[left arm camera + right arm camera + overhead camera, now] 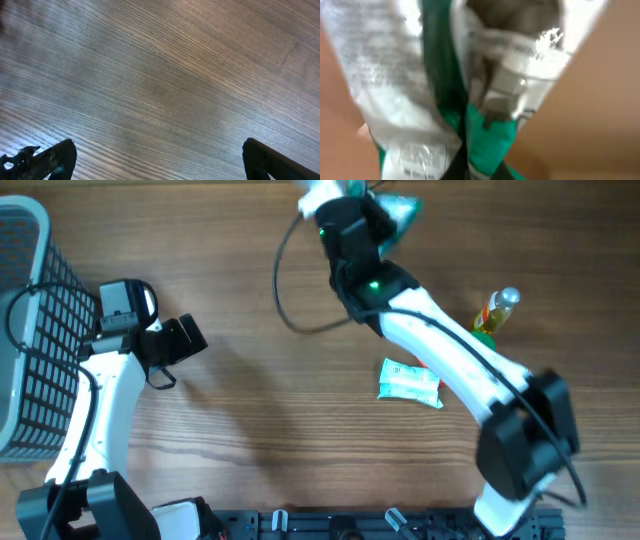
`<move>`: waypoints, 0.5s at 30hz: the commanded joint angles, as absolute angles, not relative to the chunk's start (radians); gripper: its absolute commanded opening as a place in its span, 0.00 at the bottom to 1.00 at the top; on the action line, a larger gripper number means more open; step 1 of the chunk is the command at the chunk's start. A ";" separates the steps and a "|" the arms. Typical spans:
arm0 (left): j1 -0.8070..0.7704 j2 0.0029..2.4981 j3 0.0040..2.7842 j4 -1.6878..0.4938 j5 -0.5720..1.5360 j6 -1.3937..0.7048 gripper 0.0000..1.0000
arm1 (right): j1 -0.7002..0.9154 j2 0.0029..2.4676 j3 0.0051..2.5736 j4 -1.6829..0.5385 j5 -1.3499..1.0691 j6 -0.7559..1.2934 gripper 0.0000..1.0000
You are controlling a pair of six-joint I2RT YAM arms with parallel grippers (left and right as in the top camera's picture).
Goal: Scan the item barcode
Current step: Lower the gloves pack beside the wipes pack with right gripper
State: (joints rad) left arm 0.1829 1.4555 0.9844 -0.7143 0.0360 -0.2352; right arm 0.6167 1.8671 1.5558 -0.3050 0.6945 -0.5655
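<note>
Brown wood grain runs across the desk (250, 410). At its far edge, a little right of centre, the right gripper (378, 216) has its fingers closed on a green-and-white crinkly foil packet (405, 210). From above, this packet is blurred and sticks out to the right of the black wrist.

In the right wrist view the same packet (420, 75) fills almost the whole frame. It shows white foil with small grey print on the left, a dark green band down the middle and brighter green lower down. Everything there is soft and out of focus, and the print is too blurred to read.

The white right arm (450, 350) slants from the near right corner up to the far centre. A flat white-and-green sachet (410, 383) lies on the desk right of centre, just beside that arm on its near side. A small bottle with yellow-orange contents and a silver cap (497, 312) sits farther right, on the arm's far side. A thin black cable (285, 290) loops over the wood to the left of the right wrist.

The left gripper (188, 340) is over the left part of the desk, its fingers spread wide. In the left wrist view the black fingers (50, 159) show at the two lower corners with only bare wood between them. A grey mesh basket (30, 330) stands at the left edge, just beside the left arm.
</note>
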 commanded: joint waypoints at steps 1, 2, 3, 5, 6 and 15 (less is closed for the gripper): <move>0.179 1.457 0.980 -0.714 0.044 -0.216 1.00 | 0.617 1.858 1.535 -0.684 0.301 -0.257 0.04; 0.179 1.457 0.980 -0.714 0.044 -0.216 1.00 | 0.612 1.863 1.524 -0.770 0.195 -0.222 0.04; 0.179 1.457 0.980 -0.714 0.044 -0.216 1.00 | 0.607 1.866 1.501 -0.836 0.106 -0.190 0.04; 0.179 1.457 0.980 -0.714 0.044 -0.216 1.00 | 0.601 1.867 1.449 -0.885 0.083 -0.120 0.04; 0.179 1.457 0.980 -0.714 0.044 -0.216 1.00 | 0.598 1.867 1.420 -0.882 0.091 -0.099 0.04; 0.179 1.457 0.980 -0.714 0.044 -0.216 1.00 | 0.595 1.868 1.365 -0.842 0.089 -0.068 0.79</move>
